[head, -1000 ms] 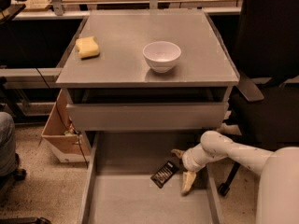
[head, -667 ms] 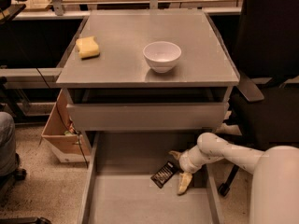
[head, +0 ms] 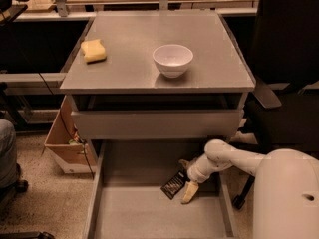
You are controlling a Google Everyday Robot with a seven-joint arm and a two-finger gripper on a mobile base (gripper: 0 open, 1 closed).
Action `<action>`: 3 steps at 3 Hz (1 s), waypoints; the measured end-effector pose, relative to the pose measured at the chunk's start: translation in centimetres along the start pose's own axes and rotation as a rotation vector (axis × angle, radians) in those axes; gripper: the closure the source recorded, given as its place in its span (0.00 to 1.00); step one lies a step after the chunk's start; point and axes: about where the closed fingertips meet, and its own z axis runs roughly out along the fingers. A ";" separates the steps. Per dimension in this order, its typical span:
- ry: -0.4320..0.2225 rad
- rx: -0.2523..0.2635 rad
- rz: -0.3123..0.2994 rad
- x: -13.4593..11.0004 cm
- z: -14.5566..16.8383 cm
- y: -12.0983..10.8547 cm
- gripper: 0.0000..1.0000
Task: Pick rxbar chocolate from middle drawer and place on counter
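Note:
The rxbar chocolate (head: 174,184), a small black wrapper with pale stripes, lies flat on the floor of the open middle drawer (head: 144,218), right of centre. My gripper (head: 186,178) is down in the drawer at the bar's right end. It is open, with one pale finger (head: 189,192) in front of the bar's end and the other (head: 184,162) behind it. The white arm reaches in from the lower right. The grey counter (head: 134,68) is the cabinet top above the drawers.
A white bowl (head: 172,59) and a yellow sponge (head: 93,50) sit on the counter. A shut drawer front (head: 154,124) overhangs the back of the open drawer. A cardboard box (head: 65,143) stands at the left, a dark chair (head: 289,83) at the right.
My gripper has moved a little to the left, closer onto the bar's right end. The bar has not moved.

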 end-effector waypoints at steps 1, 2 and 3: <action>0.000 0.000 0.000 -0.3 -0.4 0.0 0.47; 0.000 0.000 0.000 -0.7 -1.2 0.1 0.70; 0.000 0.000 0.000 -1.2 -1.9 0.1 0.94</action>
